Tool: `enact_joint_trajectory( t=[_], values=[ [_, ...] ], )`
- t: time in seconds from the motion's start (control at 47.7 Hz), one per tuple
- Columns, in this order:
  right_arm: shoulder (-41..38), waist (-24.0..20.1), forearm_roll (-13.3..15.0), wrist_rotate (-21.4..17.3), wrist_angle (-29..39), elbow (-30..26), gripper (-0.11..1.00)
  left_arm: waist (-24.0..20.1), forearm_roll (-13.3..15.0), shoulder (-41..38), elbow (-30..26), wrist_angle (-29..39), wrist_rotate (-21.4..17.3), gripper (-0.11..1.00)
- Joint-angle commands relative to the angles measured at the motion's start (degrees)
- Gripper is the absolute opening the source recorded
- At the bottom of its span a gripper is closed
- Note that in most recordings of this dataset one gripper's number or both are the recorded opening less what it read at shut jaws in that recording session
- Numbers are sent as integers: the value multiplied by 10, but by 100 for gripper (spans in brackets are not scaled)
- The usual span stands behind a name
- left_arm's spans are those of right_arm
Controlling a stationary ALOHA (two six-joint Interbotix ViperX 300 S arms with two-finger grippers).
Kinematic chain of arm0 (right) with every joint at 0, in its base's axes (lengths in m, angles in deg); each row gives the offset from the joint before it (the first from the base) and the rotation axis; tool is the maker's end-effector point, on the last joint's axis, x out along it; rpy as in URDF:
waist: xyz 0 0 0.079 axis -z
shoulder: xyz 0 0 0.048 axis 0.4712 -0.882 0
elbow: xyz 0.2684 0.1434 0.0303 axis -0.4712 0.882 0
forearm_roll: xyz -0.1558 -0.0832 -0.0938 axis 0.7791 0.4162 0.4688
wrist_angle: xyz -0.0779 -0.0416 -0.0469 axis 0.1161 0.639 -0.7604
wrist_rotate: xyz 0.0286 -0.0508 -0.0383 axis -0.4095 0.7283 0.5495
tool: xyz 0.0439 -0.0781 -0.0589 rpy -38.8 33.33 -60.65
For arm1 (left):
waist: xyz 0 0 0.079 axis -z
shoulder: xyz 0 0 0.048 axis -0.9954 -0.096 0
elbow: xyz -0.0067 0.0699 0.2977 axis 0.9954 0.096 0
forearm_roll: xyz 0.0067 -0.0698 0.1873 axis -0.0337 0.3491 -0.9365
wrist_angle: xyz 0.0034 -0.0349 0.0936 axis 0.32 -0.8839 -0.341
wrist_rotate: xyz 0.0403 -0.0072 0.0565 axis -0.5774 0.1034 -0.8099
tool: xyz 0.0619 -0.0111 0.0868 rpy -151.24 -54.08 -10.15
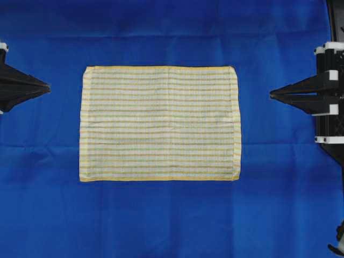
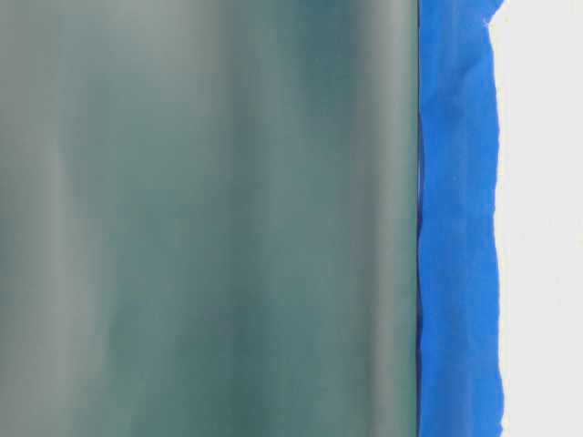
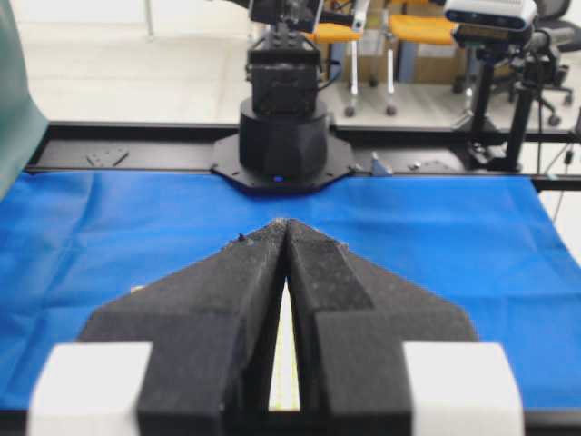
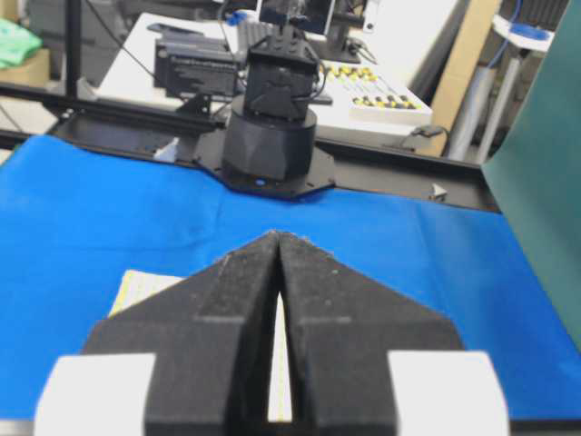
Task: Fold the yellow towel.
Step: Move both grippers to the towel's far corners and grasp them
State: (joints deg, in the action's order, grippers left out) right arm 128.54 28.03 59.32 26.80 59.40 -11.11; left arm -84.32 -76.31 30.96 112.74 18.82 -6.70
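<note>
Towel [image 1: 159, 123] flat on blue cloth [image 1: 161, 215]; left end effector [image 1: 47, 86] and right end effector [image 1: 272, 94] both closed, empty.

You've got a cream towel [image 1: 159, 123] with yellow check stripes, yellow hems, on plain blue cloth [image 1: 161, 215]; black end effectors.
</note>
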Motion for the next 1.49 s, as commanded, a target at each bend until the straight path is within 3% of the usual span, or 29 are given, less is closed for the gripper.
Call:
enact_joint_trajectory(
  t=[0.0, 0.147, 0.294, 0.629, 0.734, 0.923, 0.986, 1.175, 1.469],
  values=[
    [-7, 3, -2, -3, -2, -17, 0, -4, 16, -4, -10, 1, -9, 0],
    [-11, 12, -3, -4, 18, -18, 0, -4, 18, -7, -10, 11, -12, 0],
    [-24, 45, -22, -4, 29, -18, 0, -16, 18, -20, -8, 11, -12, 0],
    [-98, 148, -65, -4, 40, -18, 1, -114, 18, -96, -2, 12, -11, 1],
    [-130, 174, -78, -4, 45, -18, 9, -136, 18, -128, 1, 11, -12, 15],
    [-218, 225, -97, -4, 47, -29, 64, -176, 18, -214, 14, -28, -18, 70],
    [-252, 238, -97, -3, 47, -36, 78, -190, 18, -247, 18, -41, -18, 81],
    [-352, 260, -98, -3, 46, -53, 70, -228, 19, -351, 21, -86, -18, 78],
    [-463, 265, -113, -3, 35, -65, 70, -241, 21, -480, 4, -116, -18, 78]
  ],
)
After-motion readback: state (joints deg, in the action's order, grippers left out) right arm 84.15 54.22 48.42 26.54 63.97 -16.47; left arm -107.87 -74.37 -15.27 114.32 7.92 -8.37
